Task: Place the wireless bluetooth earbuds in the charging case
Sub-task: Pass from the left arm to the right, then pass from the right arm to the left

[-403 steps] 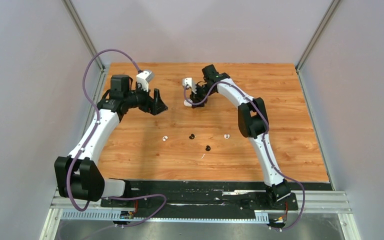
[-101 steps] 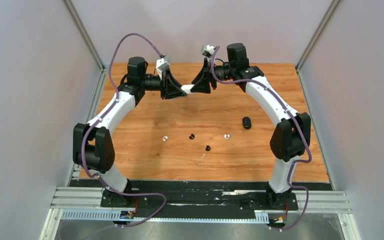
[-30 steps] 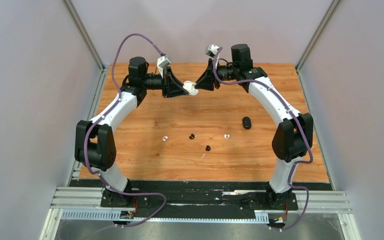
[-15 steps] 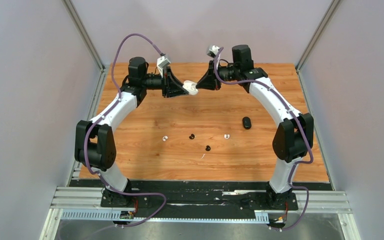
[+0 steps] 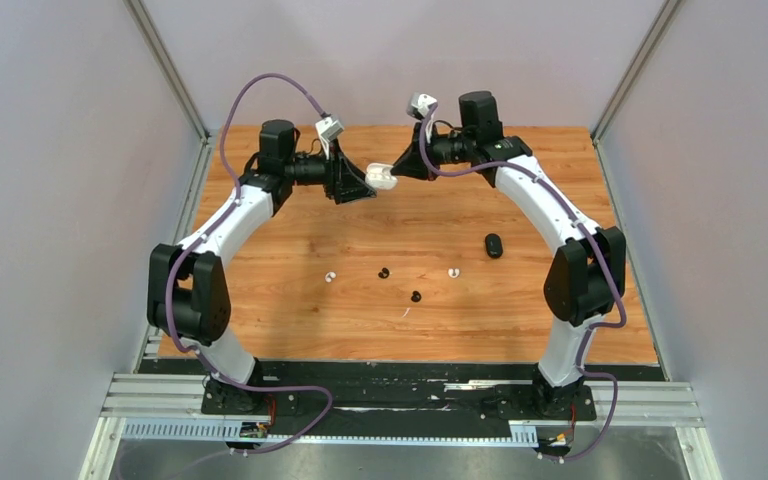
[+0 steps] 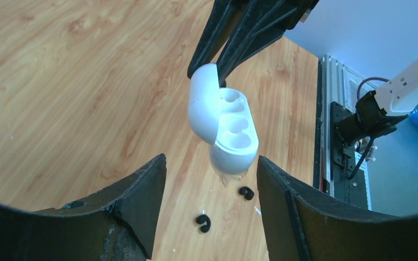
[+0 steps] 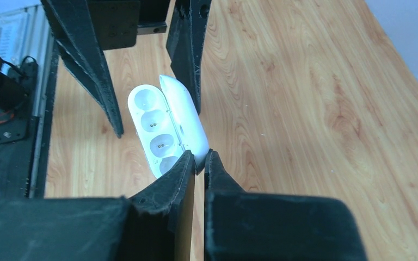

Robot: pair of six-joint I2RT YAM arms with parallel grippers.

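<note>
**Item 1.** White glossy plastic oval charging case (image 5: 384,177), upper centre of the overhead view, held in the air above the desk. The lid is hinged open and the round wells face the left wrist camera.

**Item 2.** Right end effector (image 5: 398,168). Its jaws are pinched nearly together on one end of the white case, by the hinge.

**Item 3.** Left end effector (image 5: 364,186). Its jaws stand wide, one on either side of the free end of the case, with a gap visible on both sides. It holds nothing.

**Item 4.** Four tiny rounded earbuds lying on the desk at mid-frame, well below the case:
- left white earbud (image 5: 331,276)
- upper black earbud (image 5: 383,272)
- right white earbud (image 5: 453,272)
- lower black earbud (image 5: 415,296), slightly below the row formed by the other three

**Item 5.** Black oval case (image 5: 493,245), shut, lying on the desk right of centre, just above and to the right of the right white earbud.

**Item 6.** Orange-brown wood-grain desk (image 5: 300,325), which carries items 4 and 5.
</note>
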